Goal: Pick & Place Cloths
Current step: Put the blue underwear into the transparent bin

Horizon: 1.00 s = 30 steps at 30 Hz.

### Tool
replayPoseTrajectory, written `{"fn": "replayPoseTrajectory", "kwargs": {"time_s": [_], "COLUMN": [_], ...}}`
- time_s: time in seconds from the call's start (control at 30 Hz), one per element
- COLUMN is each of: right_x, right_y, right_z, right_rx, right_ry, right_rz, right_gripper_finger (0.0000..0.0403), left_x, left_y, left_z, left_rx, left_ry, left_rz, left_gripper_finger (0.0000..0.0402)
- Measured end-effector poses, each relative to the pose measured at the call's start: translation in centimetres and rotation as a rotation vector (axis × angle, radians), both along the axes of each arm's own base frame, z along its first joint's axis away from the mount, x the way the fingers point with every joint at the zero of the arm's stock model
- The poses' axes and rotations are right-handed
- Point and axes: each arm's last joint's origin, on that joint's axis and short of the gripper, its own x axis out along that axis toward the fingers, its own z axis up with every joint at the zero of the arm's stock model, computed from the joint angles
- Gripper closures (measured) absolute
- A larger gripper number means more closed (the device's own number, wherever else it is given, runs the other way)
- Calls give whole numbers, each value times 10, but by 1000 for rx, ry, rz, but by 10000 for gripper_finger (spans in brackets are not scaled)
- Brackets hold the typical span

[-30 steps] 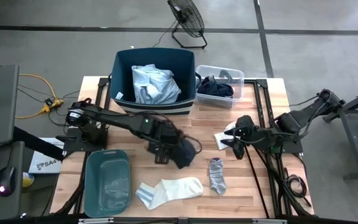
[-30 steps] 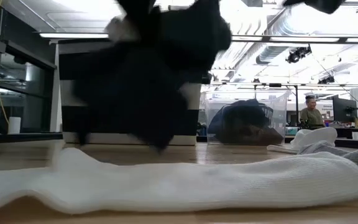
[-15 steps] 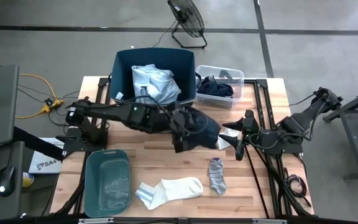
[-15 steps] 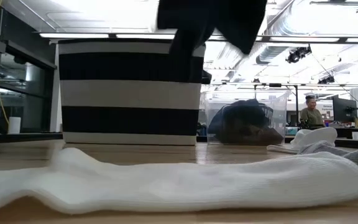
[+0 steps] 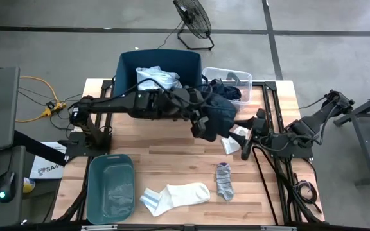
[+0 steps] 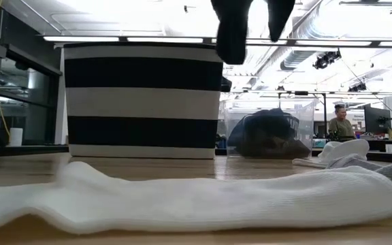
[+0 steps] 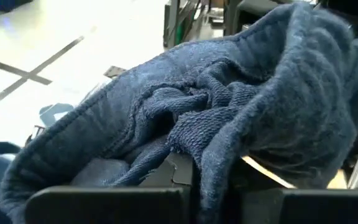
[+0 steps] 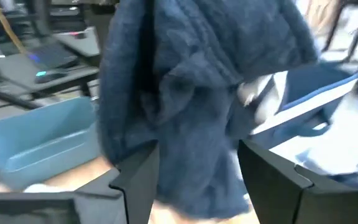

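We're mid-carry: left gripper (image 5: 201, 122) clenched on the navy piece (image 5: 216, 117), hanging above the table beside the navy bin (image 5: 128, 64). Right gripper (image 5: 248, 136) waits, spread empty. Next: bring the right gripper in to the navy piece.

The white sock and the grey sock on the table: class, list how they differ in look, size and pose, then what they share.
The white sock is plainly longer than the grey sock. The white sock is plain white with a striped cuff; the grey sock is mottled grey. The white sock lies across the table, while the grey sock lies front to back. Both lie flat on the wood, apart from each other, untouched by either claw.
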Motion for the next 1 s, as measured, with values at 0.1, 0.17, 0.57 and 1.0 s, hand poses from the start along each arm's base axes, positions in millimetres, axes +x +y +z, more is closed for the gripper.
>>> {"fn": "replayPoseTrajectory", "kwargs": {"time_s": [0.1,0.17,0.57,1.0], "right_x": [0,1,38,96], "right_y": [0,-1,-5,-31], "right_z": [2,4,4,-13], "right_rx": [-61,-100,-319,-252], "right_ry": [1,5,39,-41], "right_rz": [-17,-18,-115,-218], "right_gripper_finger": [181,169,72,63], "left_x": [1,1,3,5], "left_y": [6,11,31,25], "left_z": [2,3,9,14], "left_rx": [-7,-8,-37,-67], "left_ry": [-25,-35,-109,-152], "left_rz": [-1,12,-9,-185], "left_gripper_finger": [389,389,389,390]}}
